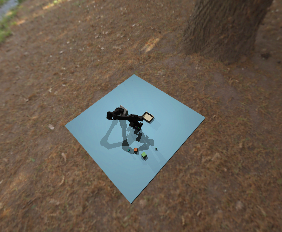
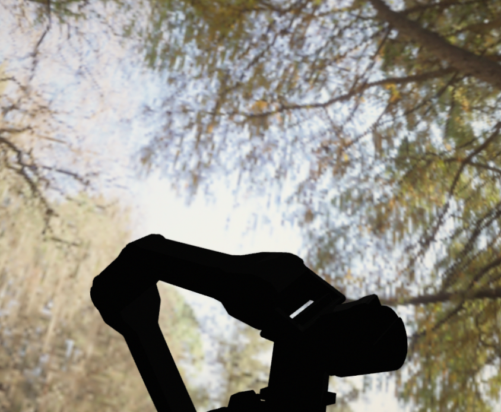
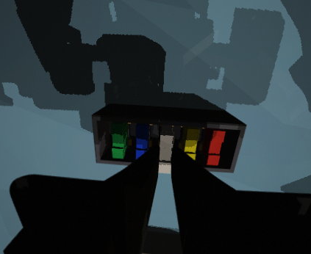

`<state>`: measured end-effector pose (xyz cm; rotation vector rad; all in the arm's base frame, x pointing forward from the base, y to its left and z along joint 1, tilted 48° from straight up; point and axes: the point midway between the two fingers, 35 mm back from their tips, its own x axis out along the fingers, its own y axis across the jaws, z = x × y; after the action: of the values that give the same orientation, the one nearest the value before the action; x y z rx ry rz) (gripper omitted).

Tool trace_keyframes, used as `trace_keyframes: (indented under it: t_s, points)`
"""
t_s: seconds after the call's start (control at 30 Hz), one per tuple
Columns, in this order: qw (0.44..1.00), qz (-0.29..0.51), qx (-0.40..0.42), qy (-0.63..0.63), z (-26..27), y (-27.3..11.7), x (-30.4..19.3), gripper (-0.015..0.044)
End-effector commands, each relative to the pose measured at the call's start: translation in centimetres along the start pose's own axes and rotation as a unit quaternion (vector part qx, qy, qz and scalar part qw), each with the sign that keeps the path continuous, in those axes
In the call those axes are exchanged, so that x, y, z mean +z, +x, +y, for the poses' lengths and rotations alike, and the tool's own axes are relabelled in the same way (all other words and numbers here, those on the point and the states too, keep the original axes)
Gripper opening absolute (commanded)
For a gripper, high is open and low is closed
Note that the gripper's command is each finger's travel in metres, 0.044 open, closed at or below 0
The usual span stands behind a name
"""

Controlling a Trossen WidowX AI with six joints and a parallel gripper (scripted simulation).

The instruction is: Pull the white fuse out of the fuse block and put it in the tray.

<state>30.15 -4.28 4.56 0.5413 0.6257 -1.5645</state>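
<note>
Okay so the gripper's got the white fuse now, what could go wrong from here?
1. The fingers sit close beside the blue fuse and yellow fuse; a tilted pull could brush them.
2. The white fuse still looks partly inside the block; any sideways drift might scrape it.
3. The tray lies off to the side; the fuse could slip during the carry.
</note>
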Motion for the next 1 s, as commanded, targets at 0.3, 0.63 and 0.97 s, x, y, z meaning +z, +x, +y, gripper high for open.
trace_keyframes:
  t_s: [0.3, 0.63, 0.97]
  points:
    - [1.000, 0.002, 0.000, 0.003, 0.0, -0.7, 0.0, 0.0000]
    - [1.000, 0.002, 0.000, 0.002, 0.0, -1.2, 0.0, 0.0000]
    - [1.000, 0.001, 0.000, 0.002, 0.0, -1.7, 0.0, 0.0000]
